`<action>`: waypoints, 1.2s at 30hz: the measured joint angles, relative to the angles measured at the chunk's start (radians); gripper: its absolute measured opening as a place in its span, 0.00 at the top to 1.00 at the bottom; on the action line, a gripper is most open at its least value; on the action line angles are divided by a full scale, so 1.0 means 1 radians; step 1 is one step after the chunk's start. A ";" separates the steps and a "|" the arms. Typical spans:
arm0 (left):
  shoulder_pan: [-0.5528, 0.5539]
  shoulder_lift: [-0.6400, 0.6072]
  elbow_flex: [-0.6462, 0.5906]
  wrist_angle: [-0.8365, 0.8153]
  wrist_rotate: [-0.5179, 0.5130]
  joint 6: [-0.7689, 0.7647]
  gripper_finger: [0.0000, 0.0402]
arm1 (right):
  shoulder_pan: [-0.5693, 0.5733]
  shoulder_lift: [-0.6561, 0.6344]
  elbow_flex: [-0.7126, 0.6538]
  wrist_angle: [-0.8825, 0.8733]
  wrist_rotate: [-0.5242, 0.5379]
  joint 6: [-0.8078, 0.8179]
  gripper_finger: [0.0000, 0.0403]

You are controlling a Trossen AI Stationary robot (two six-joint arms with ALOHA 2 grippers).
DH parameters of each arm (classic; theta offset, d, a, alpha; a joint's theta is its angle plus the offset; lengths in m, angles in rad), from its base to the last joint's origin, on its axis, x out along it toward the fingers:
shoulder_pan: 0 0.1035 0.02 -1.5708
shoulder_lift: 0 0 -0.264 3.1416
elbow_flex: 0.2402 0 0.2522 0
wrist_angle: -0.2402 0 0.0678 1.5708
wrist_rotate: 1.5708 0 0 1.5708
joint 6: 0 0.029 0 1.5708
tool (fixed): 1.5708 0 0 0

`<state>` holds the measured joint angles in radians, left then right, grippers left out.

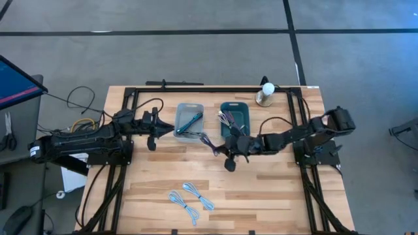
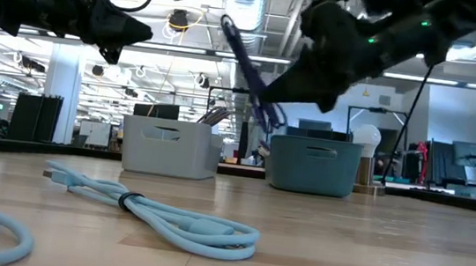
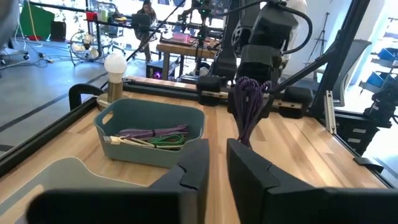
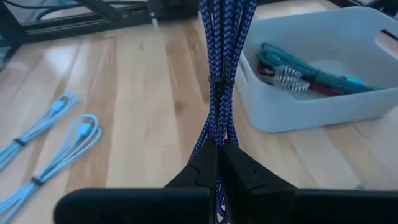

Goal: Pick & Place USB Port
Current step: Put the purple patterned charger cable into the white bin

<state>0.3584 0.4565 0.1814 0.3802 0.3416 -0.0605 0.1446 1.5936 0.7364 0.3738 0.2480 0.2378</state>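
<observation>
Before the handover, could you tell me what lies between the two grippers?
In the high view, the light grey plastic bin sits between the left gripper and the right gripper.

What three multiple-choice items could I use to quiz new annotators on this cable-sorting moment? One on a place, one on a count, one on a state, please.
1. Where do the light blue cables lie?
A. In the grey bin
B. On the bare table near its front edge
C. In the teal bin

2. How many bins stand on the table?
A. One
B. Two
C. Four

3. What is the right gripper doing?
A. Shut on the blue braided cable, lifted off the table
B. Open above the lamp
C. Resting empty on the table

Answers: 1 B, the high view shows them on bare wood, apart from both bins. 2 B, a grey bin and a teal bin stand side by side. 3 A, the right wrist view shows the fingers pinching the bundle.
</observation>
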 joint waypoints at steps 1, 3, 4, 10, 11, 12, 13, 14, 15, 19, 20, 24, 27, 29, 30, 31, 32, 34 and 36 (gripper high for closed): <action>0.000 0.003 0.000 0.001 0.000 0.000 0.84 | -0.009 0.018 0.020 0.003 -0.012 -0.008 1.00; 0.000 0.014 0.001 -0.001 0.001 -0.001 0.80 | -0.025 0.051 0.054 0.005 -0.030 -0.015 1.00; -0.002 0.021 0.001 0.003 0.008 0.000 0.78 | -0.033 0.063 0.071 0.002 -0.045 -0.026 1.00; -0.023 0.076 0.001 0.024 0.011 0.000 0.67 | -0.075 0.135 0.185 0.002 -0.113 -0.079 1.00; -0.026 0.085 0.001 0.041 0.011 0.001 0.65 | -0.083 0.145 0.201 0.003 -0.123 -0.081 1.00; -0.029 0.094 0.001 0.059 0.011 0.001 0.64 | -0.091 0.156 0.217 0.005 -0.132 -0.081 1.00; -0.033 0.101 0.001 0.075 0.011 0.002 0.63 | -0.100 0.166 0.229 0.004 -0.139 -0.081 1.00; -0.035 0.109 0.001 0.092 0.012 0.003 0.61 | -0.108 0.178 0.241 0.000 -0.148 -0.081 1.00; -0.040 0.117 0.001 0.107 0.015 0.003 0.60 | -0.114 0.192 0.257 -0.001 -0.153 -0.081 1.00; -0.057 0.136 0.001 0.144 0.021 0.003 0.56 | -0.140 0.233 0.316 0.004 -0.195 -0.081 1.00; -0.060 0.138 0.001 0.154 0.021 0.003 0.56 | -0.145 0.246 0.330 0.002 -0.201 -0.081 1.00; -0.068 0.144 0.001 0.179 0.021 0.000 0.55 | -0.162 0.296 0.390 -0.010 -0.243 -0.084 1.00; -0.068 0.143 0.001 0.183 0.020 0.000 0.56 | -0.170 0.327 0.429 -0.017 -0.252 -0.084 1.00; -0.068 0.143 0.001 0.183 0.020 0.000 0.56 | -0.175 0.344 0.449 -0.024 -0.252 -0.088 1.00; -0.068 0.143 0.001 0.185 0.018 0.000 0.57 | -0.176 0.348 0.457 -0.022 -0.252 -0.089 1.00; -0.068 0.143 0.001 0.185 0.018 0.000 0.57 | -0.177 0.348 0.460 -0.027 -0.252 -0.090 1.00; -0.068 0.143 0.001 0.185 0.018 0.000 0.57 | -0.179 0.348 0.467 -0.025 -0.252 -0.091 1.00; -0.068 0.143 0.001 0.187 0.019 0.000 0.58 | -0.181 0.348 0.477 -0.022 -0.252 -0.091 1.00; -0.068 0.143 0.001 0.187 0.019 0.000 0.58 | -0.184 0.348 0.492 -0.024 -0.252 -0.091 1.00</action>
<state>0.2905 0.5995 0.1822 0.5671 0.3603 -0.0608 -0.0398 1.9411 1.2289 0.3498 -0.0040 0.1467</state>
